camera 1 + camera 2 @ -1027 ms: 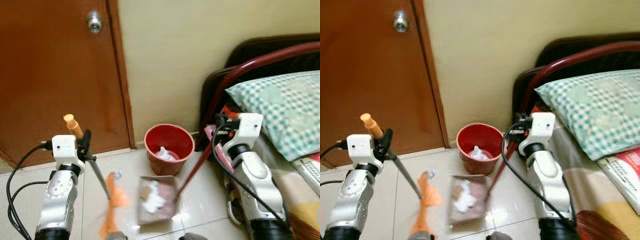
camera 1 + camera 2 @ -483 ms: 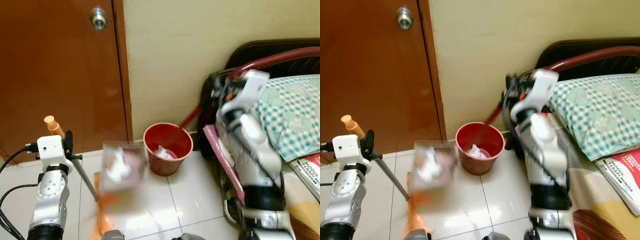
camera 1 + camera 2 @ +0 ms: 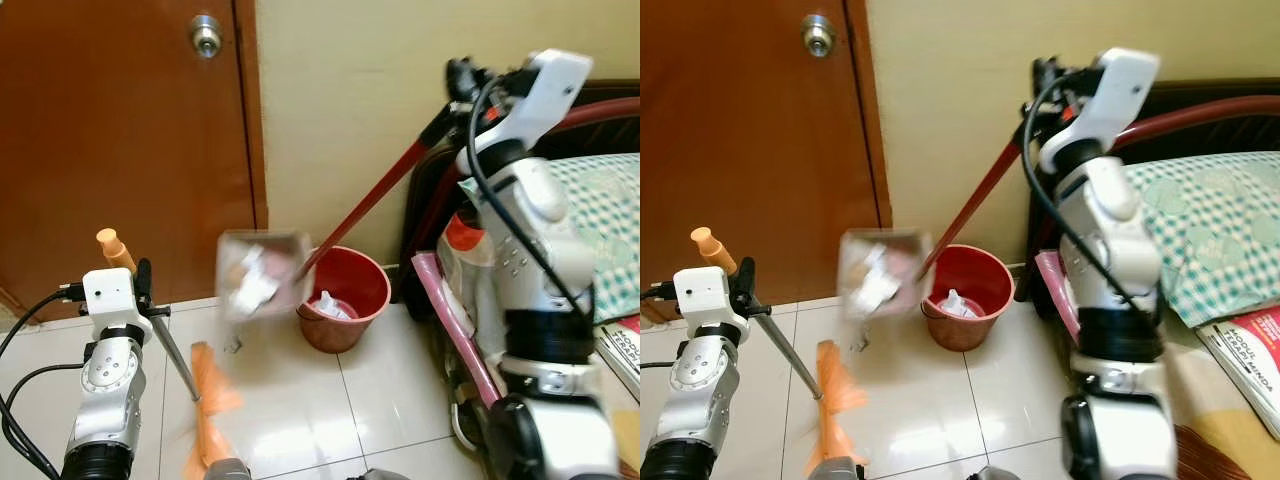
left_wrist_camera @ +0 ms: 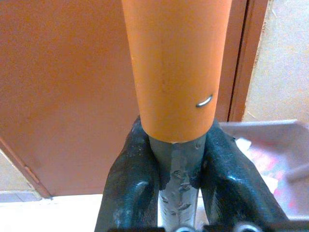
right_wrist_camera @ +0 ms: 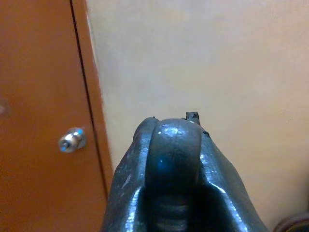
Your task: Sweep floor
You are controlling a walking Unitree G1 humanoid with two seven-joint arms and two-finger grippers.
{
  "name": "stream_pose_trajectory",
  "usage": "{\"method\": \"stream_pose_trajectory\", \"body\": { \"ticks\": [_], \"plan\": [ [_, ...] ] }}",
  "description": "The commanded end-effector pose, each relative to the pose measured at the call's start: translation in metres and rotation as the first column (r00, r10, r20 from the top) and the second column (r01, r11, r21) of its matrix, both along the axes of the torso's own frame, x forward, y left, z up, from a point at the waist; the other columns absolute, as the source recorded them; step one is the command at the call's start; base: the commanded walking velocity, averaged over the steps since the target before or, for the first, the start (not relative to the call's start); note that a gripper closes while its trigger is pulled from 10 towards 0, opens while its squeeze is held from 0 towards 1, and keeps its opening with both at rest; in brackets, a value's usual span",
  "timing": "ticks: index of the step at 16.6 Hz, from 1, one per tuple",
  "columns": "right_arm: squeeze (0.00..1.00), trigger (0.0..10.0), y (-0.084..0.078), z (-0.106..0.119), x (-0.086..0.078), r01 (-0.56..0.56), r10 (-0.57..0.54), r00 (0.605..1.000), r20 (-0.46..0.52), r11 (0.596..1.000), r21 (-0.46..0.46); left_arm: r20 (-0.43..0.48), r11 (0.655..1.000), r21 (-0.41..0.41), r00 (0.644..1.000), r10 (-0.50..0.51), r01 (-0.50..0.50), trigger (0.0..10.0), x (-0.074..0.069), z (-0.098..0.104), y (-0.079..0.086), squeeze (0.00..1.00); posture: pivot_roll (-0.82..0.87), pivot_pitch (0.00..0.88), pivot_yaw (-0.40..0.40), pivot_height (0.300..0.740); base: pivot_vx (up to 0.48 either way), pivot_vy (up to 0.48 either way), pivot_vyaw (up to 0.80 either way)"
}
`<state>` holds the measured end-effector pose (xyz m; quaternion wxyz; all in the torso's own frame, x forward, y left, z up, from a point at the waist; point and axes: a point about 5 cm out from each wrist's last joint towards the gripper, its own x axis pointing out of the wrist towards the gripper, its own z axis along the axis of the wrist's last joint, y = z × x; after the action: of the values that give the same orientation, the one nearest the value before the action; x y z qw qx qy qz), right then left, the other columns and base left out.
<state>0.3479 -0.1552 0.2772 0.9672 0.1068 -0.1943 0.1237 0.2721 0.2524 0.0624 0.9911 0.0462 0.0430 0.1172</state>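
Note:
My right gripper (image 3: pixel 456 92) is raised high near the wall, shut on the top of the dustpan's long red handle (image 3: pixel 370 200). The grey dustpan (image 3: pixel 258 274) hangs blurred in the air, tilted, just left of the red bin (image 3: pixel 342 297), with white paper scraps in it. More white paper lies inside the bin. My left gripper (image 3: pixel 142 290) is shut on the broom's grey shaft (image 4: pixel 176 170) just below its orange grip (image 4: pixel 174 67). The orange bristles (image 3: pixel 208 398) rest on the white tiles. In the right wrist view the fingers (image 5: pixel 125 193) close round the dark handle end.
A brown door (image 3: pixel 110 140) with a round knob (image 3: pixel 206 35) is at the left, a cream wall behind the bin. At the right stands a bed with a dark headboard (image 3: pixel 600 95), a checked pillow (image 3: pixel 605 200) and books (image 3: pixel 1245 350). Small scraps (image 3: pixel 234 347) lie on the tiles.
My right arm has swung up, lifting the dustpan off the floor and leftward to beside the bin's rim. The left gripper has kept hold of the broom, hardly moving.

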Motion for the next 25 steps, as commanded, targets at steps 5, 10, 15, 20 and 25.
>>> {"method": "stream_pose_trajectory", "body": {
  "ticks": [5, 10, 15, 20, 25],
  "plan": [
    [0.0, 10.0, -0.021, 0.03, -0.005, 0.143, -0.108, 0.976, 0.188, 0.973, -0.182, -0.053, 0.999, 0.035, 0.999, 0.006, -0.004, 10.0, -0.004, -0.009, 0.003, 0.0, -0.02, 0.032, -0.027, 0.74, 0.0, 0.0, 0.0],
    [0.0, 10.0, 0.016, 0.003, -0.009, 0.113, 0.033, 0.96, 0.277, 0.864, -0.491, -0.05, 0.999, 0.032, 0.999, -0.004, 0.006, 10.0, -0.004, -0.009, 0.001, 0.0, -0.01, 0.041, -0.024, 0.74, 0.0, 0.0, 0.0],
    [0.0, 10.0, 0.069, -0.082, -0.032, -0.118, 0.375, 0.92, 0.116, 0.544, -0.83, -0.05, 0.999, 0.037, 0.999, -0.007, 0.009, 10.0, -0.007, -0.008, 0.002, 0.0, 0.01, 0.054, -0.028, 0.74, 0.0, 0.0, 0.0],
    [0.0, 10.0, 0.068, -0.045, -0.031, 0.068, 0.331, 0.877, 0.348, 0.631, -0.773, -0.045, 0.999, 0.042, 0.999, -0.023, 0.024, 10.0, -0.005, -0.006, 0.0, 0.0, 0.01, 0.055, -0.02, 0.74, 0.0, 0.0, 0.0],
    [0.0, 10.0, 0.077, -0.009, -0.032, 0.093, 0.317, 0.836, 0.447, 0.722, -0.685, -0.043, 0.999, 0.043, 0.999, -0.022, 0.024, 10.0, -0.003, -0.004, 0.001, 0.0, 0.01, 0.047, -0.016, 0.74, 0.0, 0.0, 0.0]
  ]
}}
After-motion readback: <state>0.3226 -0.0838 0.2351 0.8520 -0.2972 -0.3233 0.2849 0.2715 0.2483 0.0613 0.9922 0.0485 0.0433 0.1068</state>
